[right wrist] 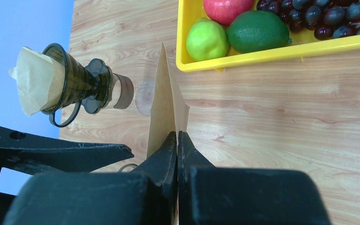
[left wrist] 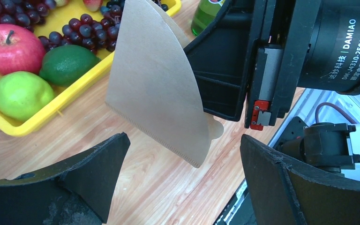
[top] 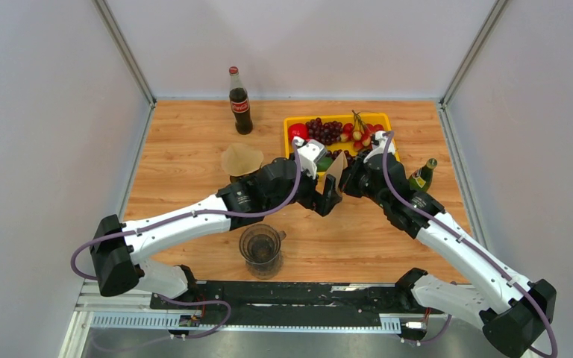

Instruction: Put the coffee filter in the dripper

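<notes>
A brown paper coffee filter (right wrist: 165,101) stands on edge above the wooden table, pinched at its lower edge by my shut right gripper (right wrist: 176,136). In the left wrist view the same filter (left wrist: 154,84) hangs as a flat fan, its lower corner just ahead of my left gripper (left wrist: 183,164). The left jaws stand wide open around that corner without touching it. From above, both grippers meet mid-table at the filter (top: 336,168). The dark dripper (right wrist: 77,79) stands further left with another paper filter (right wrist: 33,80) sitting in it.
A yellow tray (top: 379,117) with grapes, an apple, a lime and a lemon lies behind the grippers. A cola bottle (top: 239,101) stands at the back, a green bottle (top: 421,176) to the right, and a glass mug (top: 261,246) near the front edge.
</notes>
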